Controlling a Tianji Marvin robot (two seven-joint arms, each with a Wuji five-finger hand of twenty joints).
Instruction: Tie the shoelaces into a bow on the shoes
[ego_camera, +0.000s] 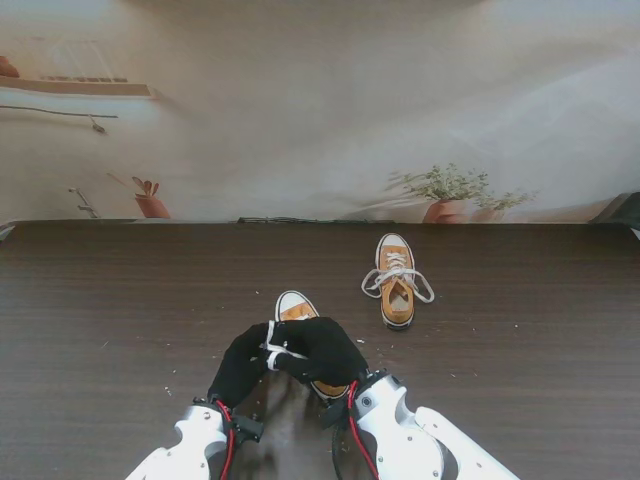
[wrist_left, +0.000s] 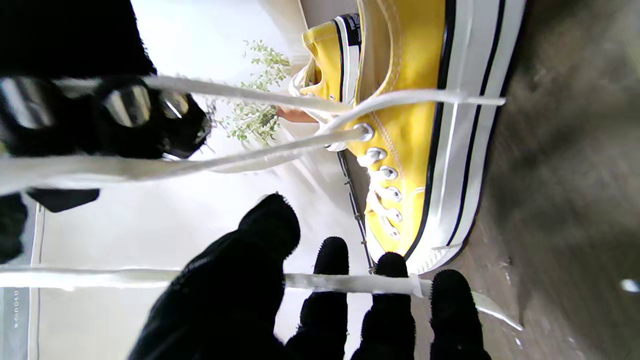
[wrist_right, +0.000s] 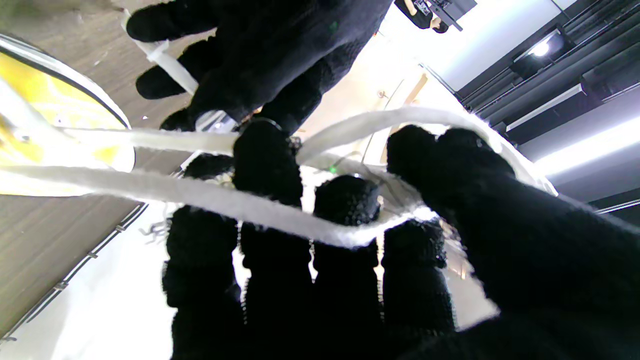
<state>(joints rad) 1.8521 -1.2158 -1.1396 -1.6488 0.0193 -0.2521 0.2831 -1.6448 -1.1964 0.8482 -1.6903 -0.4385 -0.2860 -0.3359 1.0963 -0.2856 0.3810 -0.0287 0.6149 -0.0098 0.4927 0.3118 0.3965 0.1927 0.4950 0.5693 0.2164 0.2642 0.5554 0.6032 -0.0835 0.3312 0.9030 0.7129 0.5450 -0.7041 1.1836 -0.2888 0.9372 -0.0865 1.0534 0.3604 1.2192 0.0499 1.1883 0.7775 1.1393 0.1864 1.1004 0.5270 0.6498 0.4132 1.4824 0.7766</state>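
The near yellow shoe (ego_camera: 296, 307) lies toe away from me, mostly covered by both black-gloved hands. My left hand (ego_camera: 240, 362) is on its left side and my right hand (ego_camera: 322, 350) is over its lacing. In the left wrist view one white lace (wrist_left: 350, 283) runs across the left hand's fingers (wrist_left: 330, 260) under the thumb, beside the shoe (wrist_left: 405, 125). In the right wrist view a lace loop (wrist_right: 210, 197) is wrapped around the right hand's fingers (wrist_right: 267, 160) and thumb. Taut lace strands run between the two hands.
A second yellow shoe (ego_camera: 396, 282) stands farther away to the right, its white laces (ego_camera: 375, 283) splayed loose on both sides. The dark wood table (ego_camera: 120, 300) ends at a backdrop printed with potted plants (ego_camera: 450, 190).
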